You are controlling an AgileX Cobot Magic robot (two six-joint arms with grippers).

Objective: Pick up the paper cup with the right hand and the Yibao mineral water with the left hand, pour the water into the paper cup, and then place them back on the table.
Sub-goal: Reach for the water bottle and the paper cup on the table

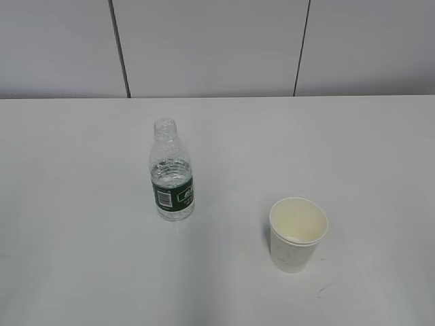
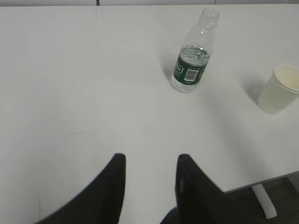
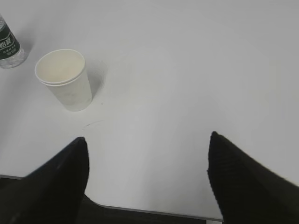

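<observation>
**Both pincers empty, bottle and cup standing on the tabletop**

The left pincer [image 2: 149,163] shows at the bottom of the left wrist view, its two black fingers [image 2: 114,186] parted by a modest gap with only bare tabletop [image 2: 93,84] between them; it holds nothing. The right pincer [image 3: 147,144] sits at the bottom of the right wrist view, its fingers [image 3: 243,177] spread wide, also gripping nothing and hanging near the tabletop's front edge.

Neither arm appears in the exterior view.

The bottle [image 1: 171,173] stands upright, left of centre in the exterior view, uncapped, with its green label band low on the body and some water inside. In the left wrist view it sits in the upper right, well apart from the pincer.

The cup [image 1: 298,234] stands upright, lower right of centre in the exterior view, mouth open, well apart from the bottle. In the right wrist view it is at the upper left, above the left finger. A faint dark scuff [image 1: 323,289] marks the tabletop just below and right of the cup.
</observation>
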